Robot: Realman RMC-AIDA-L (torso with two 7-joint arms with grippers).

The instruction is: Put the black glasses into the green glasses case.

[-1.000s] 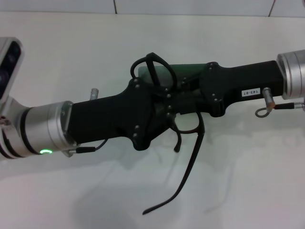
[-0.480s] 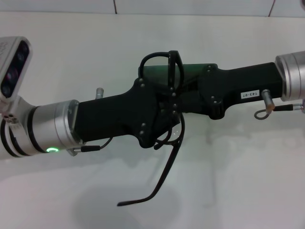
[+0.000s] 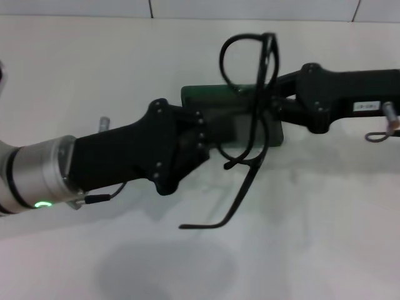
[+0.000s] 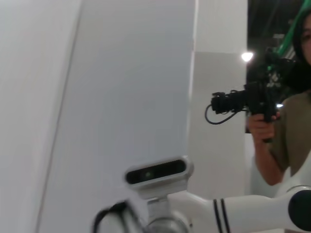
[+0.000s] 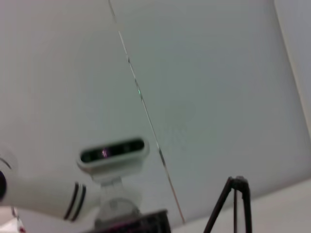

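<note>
The black glasses (image 3: 247, 59) hang in the air above the green glasses case (image 3: 212, 100), lenses up and the long temple arms trailing down toward the table's front. My right gripper (image 3: 273, 97) comes in from the right and is shut on the frame beside the lenses. My left gripper (image 3: 203, 134) comes in from the left and sits over the case's near left part, next to the hanging temple arms. The case lies on the white table (image 3: 325, 225), partly hidden by both grippers. The wrist views show part of the glasses but not the case.
The left wrist view shows my right wrist camera (image 4: 156, 174) and a person holding a camera (image 4: 265, 104). The right wrist view shows my left wrist camera (image 5: 112, 150) and part of the black glasses. A wall runs along the table's far edge.
My right gripper has drawn back to the right and lifted the glasses higher. My left gripper has pulled back to the left and away from the frame.
</note>
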